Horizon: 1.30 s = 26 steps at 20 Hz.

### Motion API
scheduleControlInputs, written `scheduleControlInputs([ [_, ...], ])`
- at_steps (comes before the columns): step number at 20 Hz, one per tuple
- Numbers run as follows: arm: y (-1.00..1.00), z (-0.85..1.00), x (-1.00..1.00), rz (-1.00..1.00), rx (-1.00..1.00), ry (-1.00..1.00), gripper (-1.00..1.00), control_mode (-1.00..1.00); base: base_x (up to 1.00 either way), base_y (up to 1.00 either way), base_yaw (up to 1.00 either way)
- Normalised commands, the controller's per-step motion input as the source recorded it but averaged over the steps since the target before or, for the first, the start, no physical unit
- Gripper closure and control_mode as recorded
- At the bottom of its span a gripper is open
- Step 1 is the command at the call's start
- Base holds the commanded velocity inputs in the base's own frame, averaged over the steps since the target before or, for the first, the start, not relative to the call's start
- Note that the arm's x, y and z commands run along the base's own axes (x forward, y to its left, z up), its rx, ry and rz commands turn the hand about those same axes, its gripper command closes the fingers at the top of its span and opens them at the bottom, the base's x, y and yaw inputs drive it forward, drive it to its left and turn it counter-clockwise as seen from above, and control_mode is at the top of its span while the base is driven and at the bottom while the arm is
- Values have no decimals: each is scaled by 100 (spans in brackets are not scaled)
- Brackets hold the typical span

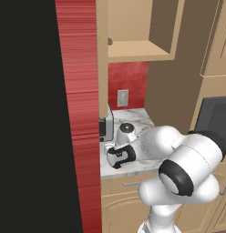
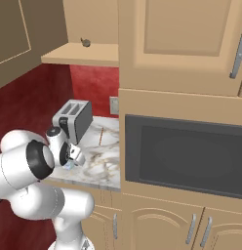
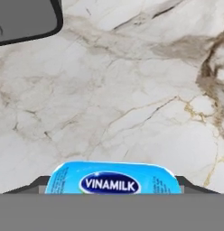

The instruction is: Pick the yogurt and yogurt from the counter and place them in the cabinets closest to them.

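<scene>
- In the hand view the yogurt [image 3: 113,179] sits on the counter [image 3: 132,103] between the dark fingertips [image 3: 35,186], one at each side; I cannot tell whether they are pinching it.
- Its blue label faces the camera, long axis crosswise, lettering upright.
- From the right, the gripper [image 2: 71,157] points down at the cup's blue speck [image 2: 69,166] beside a toaster [image 2: 73,120].
- From the left, the arm hides the cup.
- Above, the open cabinet [image 1: 137,51] has a small dark object on its shelf.

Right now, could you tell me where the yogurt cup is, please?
In the hand view, the yogurt cup sits on the marble counter between the gripper's fingertips, with the toaster nearby.
</scene>
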Motion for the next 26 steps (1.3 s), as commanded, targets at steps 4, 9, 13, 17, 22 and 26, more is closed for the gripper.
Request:
scheduleControlInputs([
  [4,0,0,0,0,0,0,100,-100,0,0,0],
  [9,0,29,0,0,1,0,100,-100,0,0,0],
  [13,-3,54,0,0,0,0,100,-100,0,0,0],
  [17,-10,62,-4,0,2,0,100,-100,0,0,0],
  [22,-9,64,-5,0,3,0,100,-100,0,0,0],
  [26,-11,63,-13,0,3,0,100,-100,0,0,0],
])
